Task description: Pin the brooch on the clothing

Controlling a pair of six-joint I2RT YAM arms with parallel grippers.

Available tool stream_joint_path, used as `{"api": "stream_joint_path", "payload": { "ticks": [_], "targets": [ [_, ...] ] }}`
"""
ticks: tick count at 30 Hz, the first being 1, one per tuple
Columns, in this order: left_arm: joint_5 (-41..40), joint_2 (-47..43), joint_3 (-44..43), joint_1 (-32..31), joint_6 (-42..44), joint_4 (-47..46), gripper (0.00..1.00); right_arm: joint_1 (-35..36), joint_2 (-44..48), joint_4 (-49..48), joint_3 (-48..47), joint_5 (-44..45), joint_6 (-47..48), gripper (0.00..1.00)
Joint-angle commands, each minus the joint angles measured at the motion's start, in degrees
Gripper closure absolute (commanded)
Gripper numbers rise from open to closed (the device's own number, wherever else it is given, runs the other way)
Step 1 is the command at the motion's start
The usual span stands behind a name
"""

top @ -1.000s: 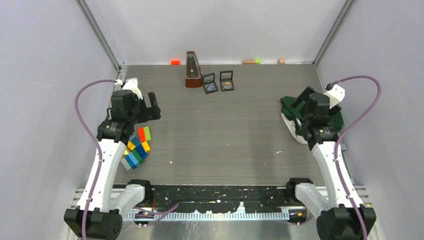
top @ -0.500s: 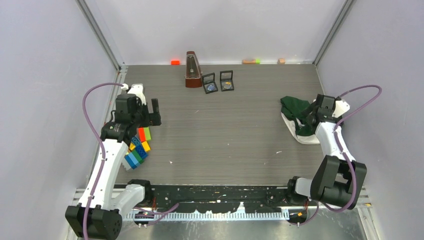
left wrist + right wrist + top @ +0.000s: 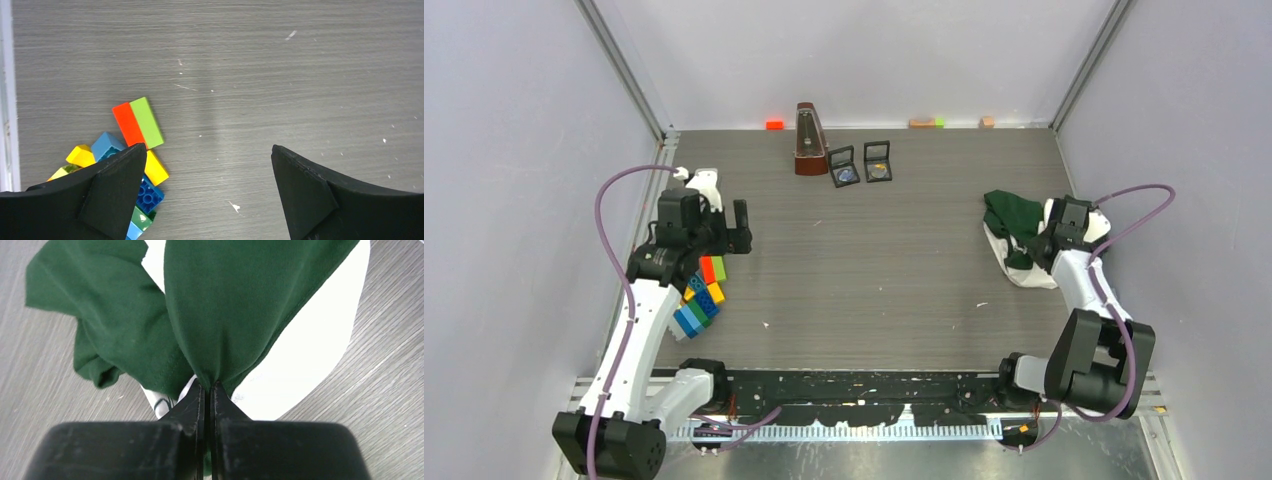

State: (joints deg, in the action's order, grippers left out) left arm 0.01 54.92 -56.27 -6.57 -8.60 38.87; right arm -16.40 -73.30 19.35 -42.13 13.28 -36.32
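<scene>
Clothing [image 3: 220,305] crumpled, green over white.

Table [image 3: 874,250]: grey wood-grain top, scattered white specks.
- Left edge: heap of coloured bricks [image 3: 699,298].
- Far centre: metronome [image 3: 808,140], upright; just beside it, two open black cases [image 3: 844,167] [image 3: 877,160].
- Far edge: red block [image 3: 774,125], tan blocks [image 3: 922,123].
- Right: crumpled shirt [image 3: 1014,235].
</scene>
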Motion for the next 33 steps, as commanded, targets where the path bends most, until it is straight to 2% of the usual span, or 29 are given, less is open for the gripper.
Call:
{"api": "stream_joint_path", "payload": {
  "ticks": [1,5,10,14,17,21,23,25,27,28,29,30,31,33],
  "targets": [
    [6.5,-1.2,0.1,-1.8,2.5,-1.7,0.02,0.0,6.6,3.7,-4.4,-7.9,1.2,1.00],
    [11.6,-0.4,-1.3,-5.1,3.0,-1.1,0.03,0.2,9.9,11.9,-16.2,-20.2,3.3,0.99],
    [20.7,-1.5,-3.3,-8.8,1.6,-1.7,0.03,4.6,10.8,20.5,-32.6,-28.7,5.8,0.99],
    [30.3,-3.7,-4.6,-10.6,-1.8,-5.9,0.03,12.0,5.8,28.8,-50.6,-36.5,7.6,0.99],
    [36.3,-5.3,-5.4,-11.6,-4.9,-10.1,0.02,22.8,1.4,33.4,-66.6,-39.4,9.3,0.99],
    [41.5,-7.6,-5.3,-12.1,-9.4,-14.8,0.01,31.2,-3.6,36.0,-79.2,-42.5,8.4,0.99],
    [42.5,-9.0,-4.7,-12.1,-11.9,-16.5,0.00,32.1,-4.0,33.8,-79.1,-44.4,6.7,0.99],
    [43.8,-10.4,-3.4,-12.1,-14.5,-18.6,0.00,32.4,-2.9,31.4,-75.1,-44.0,5.5,1.00],
    [44.6,-12.0,-1.5,-12.1,-17.3,-20.3,0.00,32.6,-1.3,29.6,-69.1,-41.8,4.5,1.00],
    [45.0,-12.8,-0.4,-12.1,-18.7,-21.0,0.00,32.6,-0.7,28.2,-63.9,-39.8,3.8,0.96],
    [45.3,-13.6,0.7,-12.1,-19.7,-21.2,0.00,32.7,0.8,27.5,-61.1,-38.6,3.3,0.84],
    [45.3,-14.4,2.3,-12.1,-20.5,-21.3,0.00,32.7,1.5,25.8,-54.9,-36.1,2.6,0.77],
    [45.0,-15.2,3.8,-12.1,-20.9,-21.2,0.00,32.7,3.0,24.3,-51.7,-34.7,2.4,0.62],
    [43.3,-16.6,7.1,-12.1,-21.7,-20.9,0.00,32.7,4.5,23.1,-42.4,-28.3,1.9,0.46]
  ]
}}
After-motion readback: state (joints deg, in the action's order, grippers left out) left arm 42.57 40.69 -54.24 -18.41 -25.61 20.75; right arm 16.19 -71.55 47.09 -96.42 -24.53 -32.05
